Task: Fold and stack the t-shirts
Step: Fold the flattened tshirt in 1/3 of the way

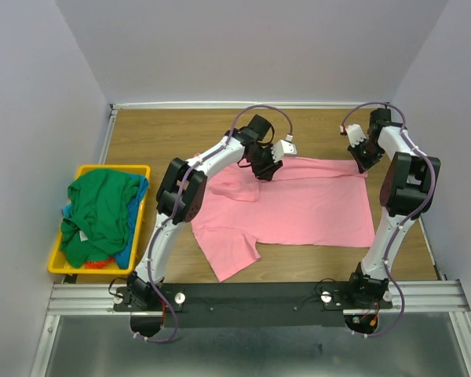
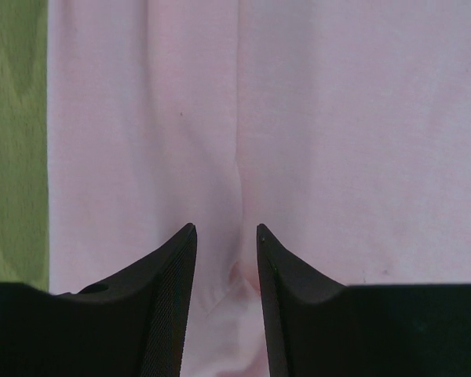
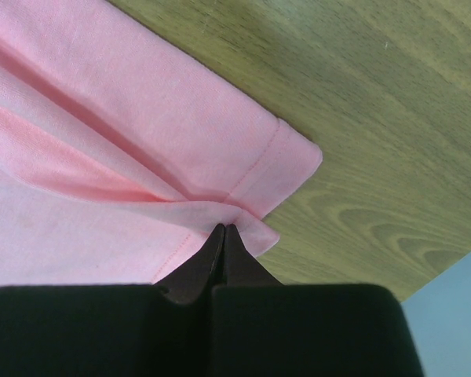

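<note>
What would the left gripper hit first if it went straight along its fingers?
The pink t-shirt: the left gripper points at a crease in it, jaws open. The gap to the cloth is unclear.

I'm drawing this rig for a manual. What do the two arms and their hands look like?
Both the left arm and right arm have slim white links, bulky black joint housings and purplish-grey cables looping alongside. The left hand and right hand end in black wedge-shaped fingers tapering to points, with finely ribbed inner faces.
</note>
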### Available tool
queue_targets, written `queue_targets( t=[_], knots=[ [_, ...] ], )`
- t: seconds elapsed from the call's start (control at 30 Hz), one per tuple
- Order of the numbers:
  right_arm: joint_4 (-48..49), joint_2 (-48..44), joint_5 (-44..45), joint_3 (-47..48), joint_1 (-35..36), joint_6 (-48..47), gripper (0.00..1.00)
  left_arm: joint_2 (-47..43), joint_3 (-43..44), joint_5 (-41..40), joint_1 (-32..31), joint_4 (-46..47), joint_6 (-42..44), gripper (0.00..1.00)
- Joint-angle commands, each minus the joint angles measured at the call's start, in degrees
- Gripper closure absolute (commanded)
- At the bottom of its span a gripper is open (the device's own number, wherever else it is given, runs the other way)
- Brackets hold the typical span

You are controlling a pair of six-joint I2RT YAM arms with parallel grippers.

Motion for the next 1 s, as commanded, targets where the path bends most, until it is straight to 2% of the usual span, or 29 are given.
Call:
queue_targets(
  t=[0.0, 0.23, 0.4, 0.5, 0.6, 0.97],
  knots=[
    [-0.68, 0.5, -0.15, -0.68, -0.53, 0.5, 0.97, 2.65, 2.87, -0.18, -0.77, -0.55, 1.1, 0.55],
    [-0.59, 0.85, -0.33, -0.33, -0.53, 0.59, 0.97, 3.8, 3.58, -0.79, -1.04, -0.99, 1.53, 0.59],
    [-0.59, 1.11, -0.41, 0.11, -0.53, 0.67, 0.97, 3.27, 3.67, -0.62, -1.04, -1.78, 2.32, 0.76],
    [-0.59, 1.2, -0.33, 0.2, -0.53, 0.59, 0.98, 2.57, 3.67, -0.36, -1.12, -1.61, 2.24, 0.92],
    [-0.59, 1.11, -0.24, 0.29, -0.53, 0.5, 0.97, 1.78, 3.67, -0.44, -1.12, -1.34, 1.98, 1.0],
    [-0.68, -1.26, 0.55, 0.03, -0.62, -0.82, 0.99, -2.18, 2.88, 0.26, 0.19, -2.83, 2.59, 1.0]
  ],
)
